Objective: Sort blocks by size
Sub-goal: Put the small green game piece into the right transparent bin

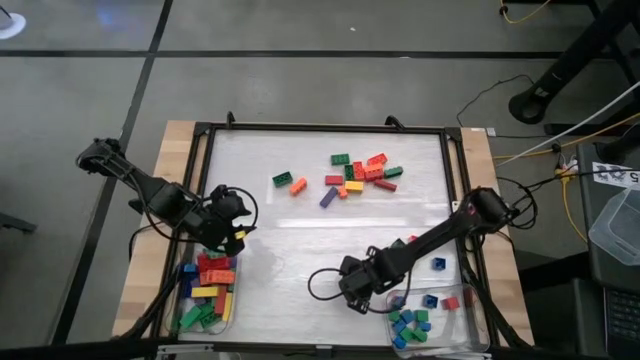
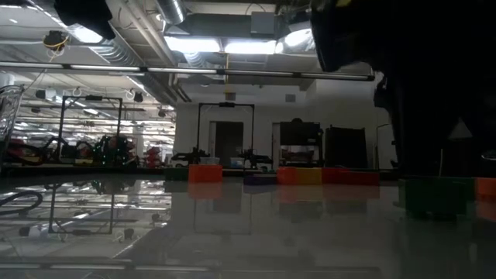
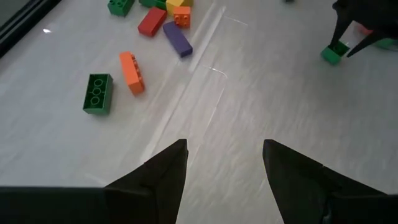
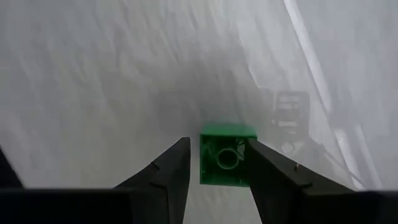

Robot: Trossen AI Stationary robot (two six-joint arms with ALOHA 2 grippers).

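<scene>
From above, the white table (image 1: pixel 300 250) carries a loose cluster of blocks (image 1: pixel 362 172) at its far middle, red, green, orange, yellow and purple, with a long green brick (image 1: pixel 283 179) and an orange brick (image 1: pixel 298 186) lying a little to their left. At the near left a clear tray (image 1: pixel 229 308) holds mostly long bricks, red, yellow, green and blue. At the near right a second clear tray (image 1: pixel 470 335) holds small square blocks, blue, green and red, with a few more small ones on the table just beyond it. The left gripper (image 1: pixel 238 232) hangs at the far edge of the left tray. The right gripper (image 1: pixel 352 296) is low over the table, just left of the right tray.

The table-level view shows orange, yellow and red bricks in a row far off, and a dark green block (image 2: pixel 434 194) near on the right under a dark arm.

In the left wrist view the left gripper (image 3: pixel 225 163) stands with its fingers wide apart and nothing between them, over bare table. Beyond lie the green brick (image 3: pixel 97 93), the orange brick (image 3: pixel 131 72), a purple one (image 3: pixel 177 39) and a red one (image 3: pixel 151 20).

In the right wrist view the right gripper (image 4: pixel 219 163) is part open around a small green square block (image 4: pixel 226 155), one finger on each side, just above the table.
</scene>
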